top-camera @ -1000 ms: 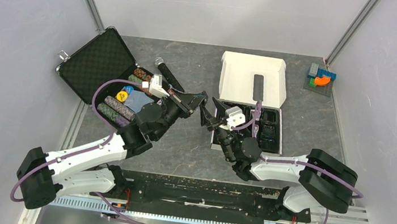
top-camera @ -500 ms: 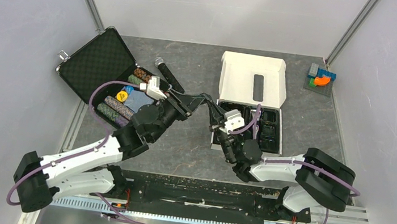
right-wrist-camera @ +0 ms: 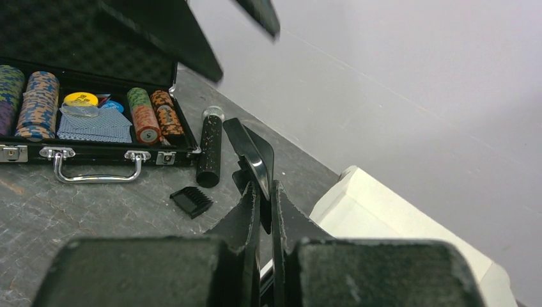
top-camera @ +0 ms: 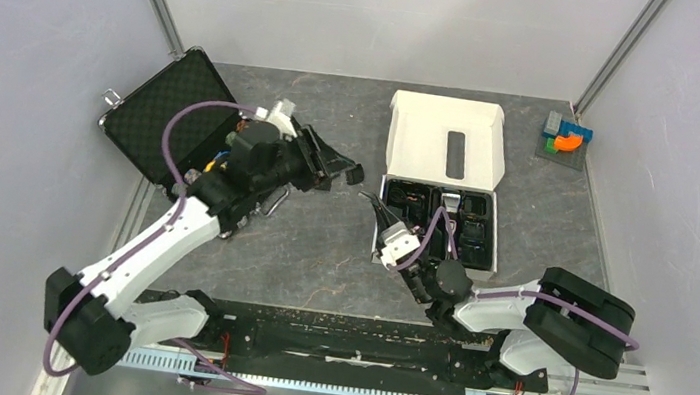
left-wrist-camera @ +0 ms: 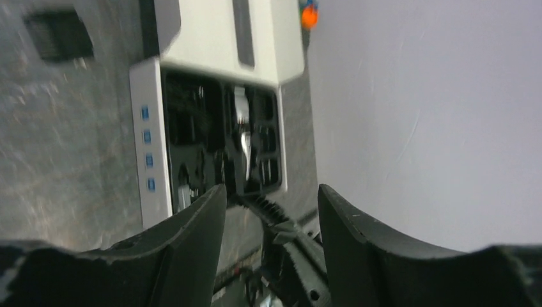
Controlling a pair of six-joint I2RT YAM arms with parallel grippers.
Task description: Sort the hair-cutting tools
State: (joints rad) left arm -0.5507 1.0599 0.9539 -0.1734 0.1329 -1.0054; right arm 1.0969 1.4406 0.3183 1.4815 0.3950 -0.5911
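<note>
We've got a grey mottled stone-look tabletop [top-camera: 319,254]. Far right, white cardboard box [top-camera: 424,136], black inside, blue squares on its side. One ribbed black plastic comb attachment [right-wrist-camera: 191,201], one glossy black plastic comb piece [right-wrist-camera: 255,157]. Left: round poker chips [right-wrist-camera: 146,125] striped green, orange, blue; black speckled microphone [right-wrist-camera: 209,153], silver head.

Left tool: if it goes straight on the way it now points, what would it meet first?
Probably the right tool, holding a black comb piece, just before the white box; depth is unclear.

Held comb attachment [right-wrist-camera: 256,155] glossy black plastic; table [right-wrist-camera: 64,214] rough grey; handle [right-wrist-camera: 96,178] shiny metal.
</note>
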